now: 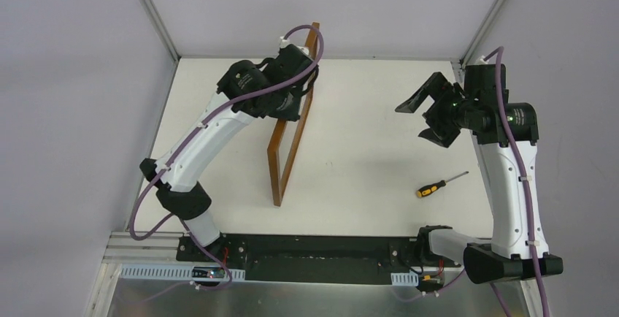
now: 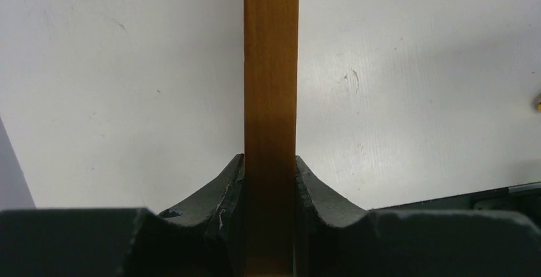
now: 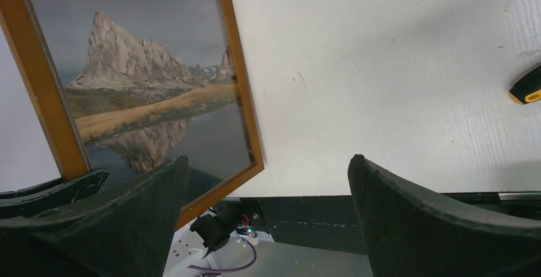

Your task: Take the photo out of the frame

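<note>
The frame (image 1: 288, 153) is held in the air over the white table (image 1: 365, 98), upright and edge-on to the top camera. My left gripper (image 1: 305, 83) is shut on its upper rail. In the left wrist view the orange-brown rail (image 2: 271, 66) runs straight up between the two pads of that gripper (image 2: 270, 162). The photo (image 3: 147, 79), a mountain mirrored in a lake, sits inside the frame (image 3: 239, 85), facing my right gripper. My right gripper (image 1: 425, 120) is open and empty in the air, well to the right of the frame; it also shows in the right wrist view (image 3: 268, 159).
A screwdriver (image 1: 440, 184) with a yellow and black handle lies on the table at the right, near the right arm; its handle shows in the right wrist view (image 3: 527, 85). The black base rail (image 1: 314, 258) runs along the near table edge.
</note>
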`<state>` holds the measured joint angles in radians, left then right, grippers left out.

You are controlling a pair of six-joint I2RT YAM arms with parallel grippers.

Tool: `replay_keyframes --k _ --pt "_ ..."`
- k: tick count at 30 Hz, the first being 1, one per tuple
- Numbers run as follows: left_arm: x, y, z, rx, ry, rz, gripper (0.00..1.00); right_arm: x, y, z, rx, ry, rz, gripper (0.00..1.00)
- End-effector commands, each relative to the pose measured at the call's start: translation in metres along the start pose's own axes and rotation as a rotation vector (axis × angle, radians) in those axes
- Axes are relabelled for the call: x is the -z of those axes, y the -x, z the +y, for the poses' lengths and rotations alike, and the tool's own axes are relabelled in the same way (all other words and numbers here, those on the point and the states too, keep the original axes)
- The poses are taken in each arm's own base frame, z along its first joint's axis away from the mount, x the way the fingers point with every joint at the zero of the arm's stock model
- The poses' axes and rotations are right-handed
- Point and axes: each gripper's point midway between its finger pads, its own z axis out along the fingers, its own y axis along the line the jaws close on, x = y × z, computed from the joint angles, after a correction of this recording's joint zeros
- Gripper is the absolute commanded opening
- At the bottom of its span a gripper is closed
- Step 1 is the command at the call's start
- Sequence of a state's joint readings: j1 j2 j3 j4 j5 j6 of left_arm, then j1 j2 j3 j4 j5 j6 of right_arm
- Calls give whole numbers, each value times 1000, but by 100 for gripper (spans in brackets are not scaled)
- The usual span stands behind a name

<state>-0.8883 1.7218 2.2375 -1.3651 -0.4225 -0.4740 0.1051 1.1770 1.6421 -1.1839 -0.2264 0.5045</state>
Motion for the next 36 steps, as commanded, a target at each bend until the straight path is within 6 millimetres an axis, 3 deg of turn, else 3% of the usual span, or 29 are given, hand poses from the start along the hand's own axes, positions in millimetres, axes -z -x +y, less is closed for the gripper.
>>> replay_keyframes --k 1,8,19,29,36 --pt "13 6 26 103 0 -60 0 2 -9 3 14 29 22 99" --pt "10 -23 59 222 42 -56 0 -7 -21 -4 12 15 60 99" --pt "-20 -65 129 476 113 -37 0 -17 -30 -5 21 7 101 99" --pt "-52 -96 164 658 149 -55 0 -24 -34 -8 27 -10 124 99" --pt "-71 -121 197 666 261 -36 0 -30 -38 -14 28 -27 148 99"
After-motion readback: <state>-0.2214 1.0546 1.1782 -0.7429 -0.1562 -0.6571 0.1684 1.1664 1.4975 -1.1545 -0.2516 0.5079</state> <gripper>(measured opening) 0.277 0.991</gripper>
